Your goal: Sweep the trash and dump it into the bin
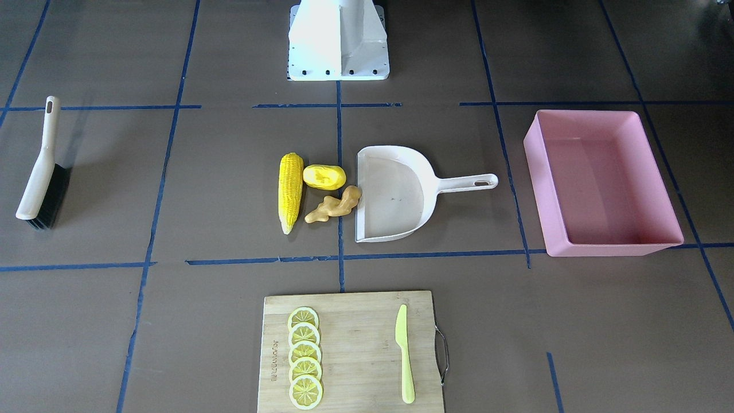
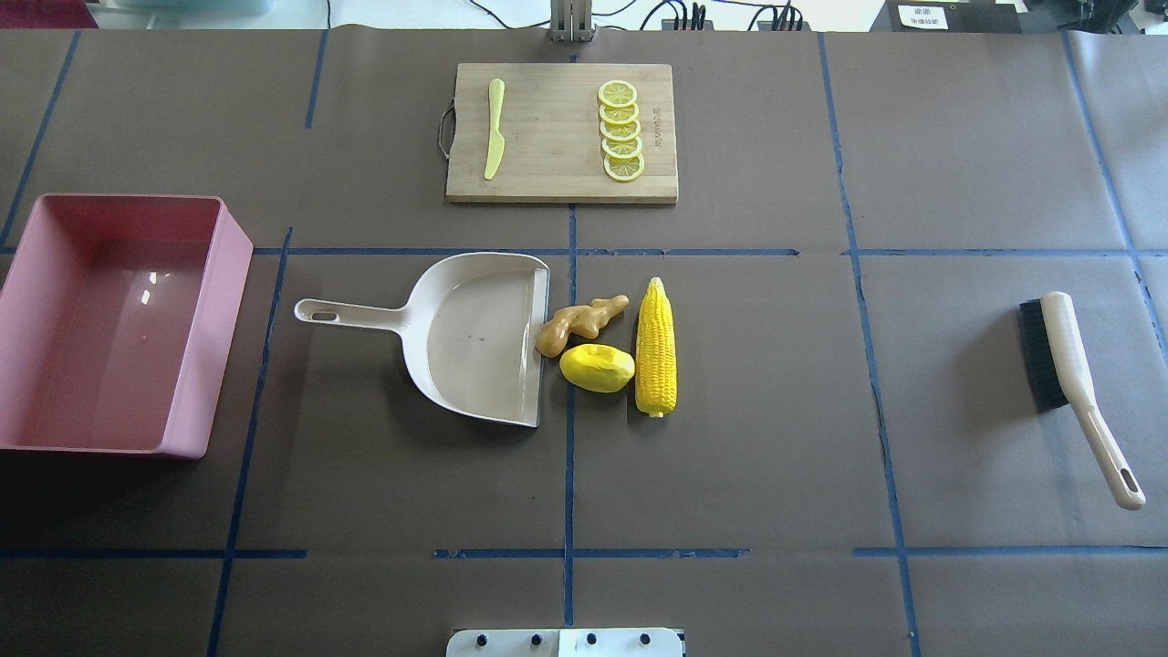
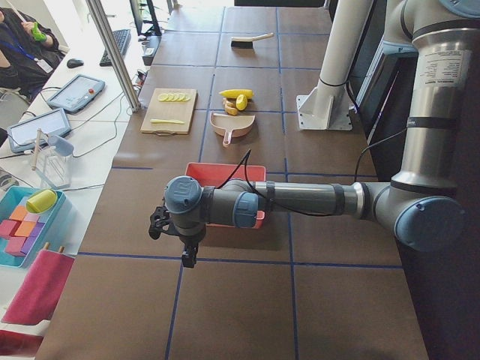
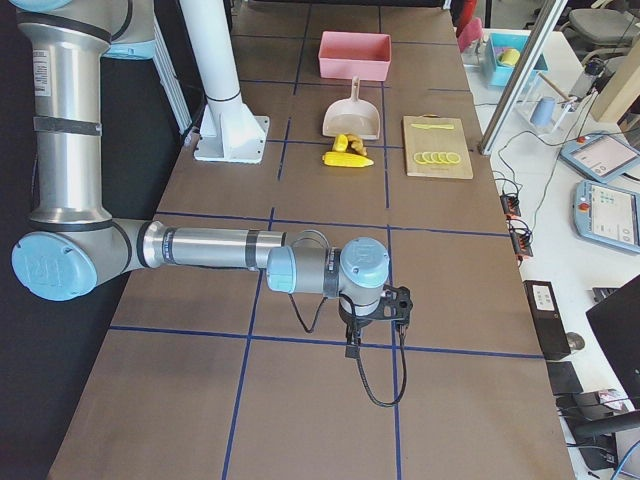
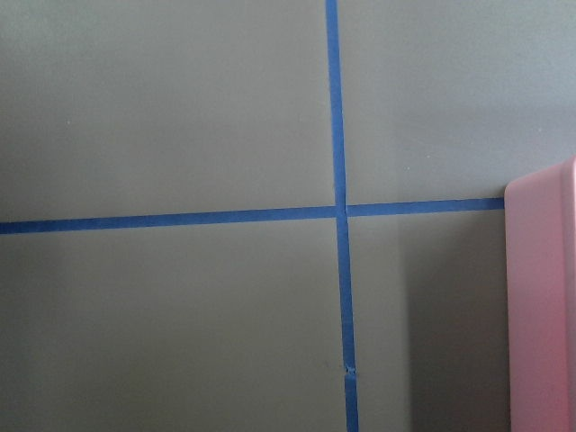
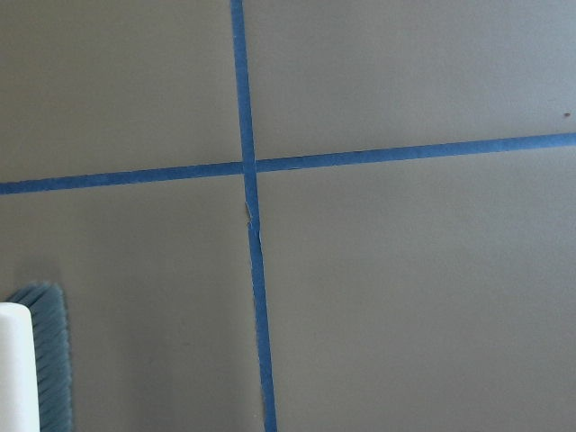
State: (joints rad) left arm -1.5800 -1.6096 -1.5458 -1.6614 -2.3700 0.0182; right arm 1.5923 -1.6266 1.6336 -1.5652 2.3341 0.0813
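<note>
The trash lies in a cluster mid-table: a long yellow corn cob (image 2: 656,348), a yellow oval fruit piece (image 2: 597,368) and a tan ginger root (image 2: 577,323). The ginger touches the open lip of a beige dustpan (image 2: 474,338). The pink bin (image 2: 224,301) stands empty at the table's left end. My left gripper (image 3: 176,240) hangs above the table just short of the bin's outer end; its corner shows in the left wrist view (image 5: 544,297). My right gripper (image 4: 375,310) hovers at the opposite end. For both, I cannot tell whether they are open or shut.
A beige hand brush (image 2: 1068,383) with dark bristles lies at the table's right end, its edge in the right wrist view (image 6: 36,369). A wooden cutting board (image 2: 557,173) at the far side carries lemon slices (image 2: 620,130) and a lime-green knife (image 2: 494,128).
</note>
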